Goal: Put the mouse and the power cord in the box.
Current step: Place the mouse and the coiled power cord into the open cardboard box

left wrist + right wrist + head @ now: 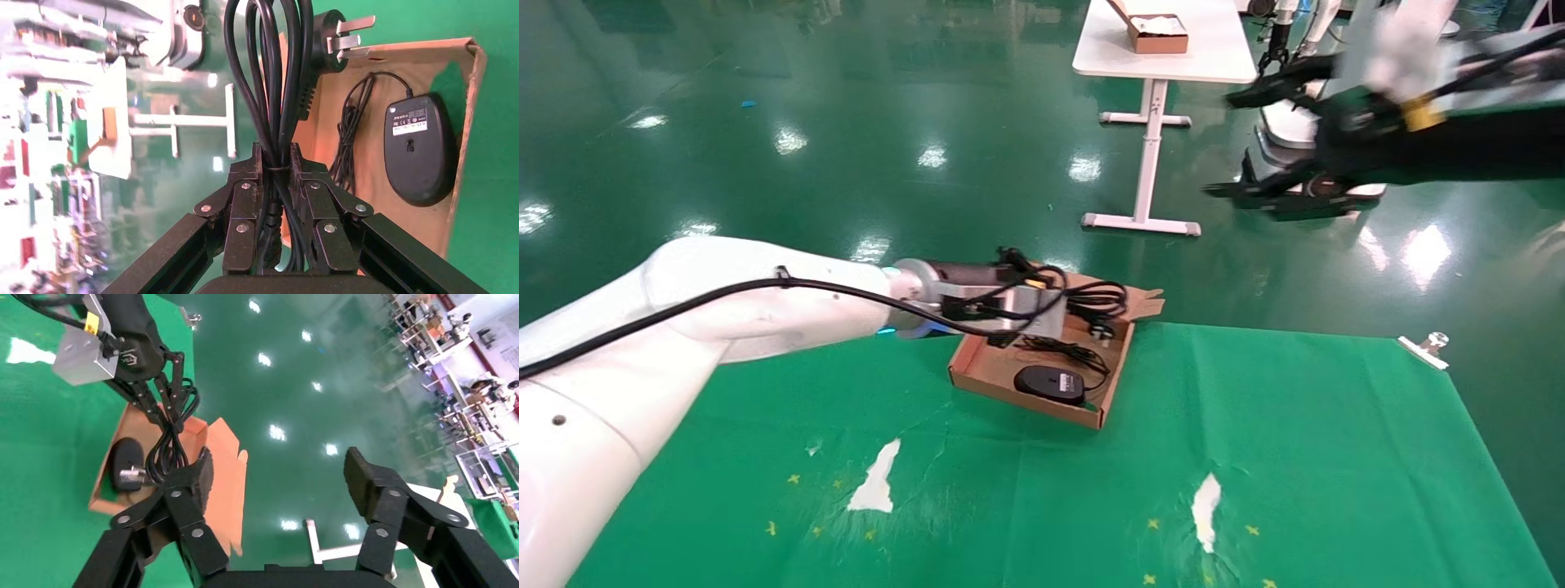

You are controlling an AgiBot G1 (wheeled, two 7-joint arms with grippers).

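Black loops of the power cord [269,79] hang pinched in the left claw [276,160] above the box [977,374]—released carelessly, they could spill over its far rim or snag the mouse [1050,383]. The right claw [278,478] hovers open, far right.

mouse [1049,383] in box [977,377] — cord [272,79] above

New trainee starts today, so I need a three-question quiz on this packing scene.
1. True or false: the mouse already lies in the box.
2. What does the left end effector hold? A) mouse cable B) power cord C) box flap
3. Fill in: the right end effector, raised off the table, is ____.

Key: 1 true; 2 B; 3 open.
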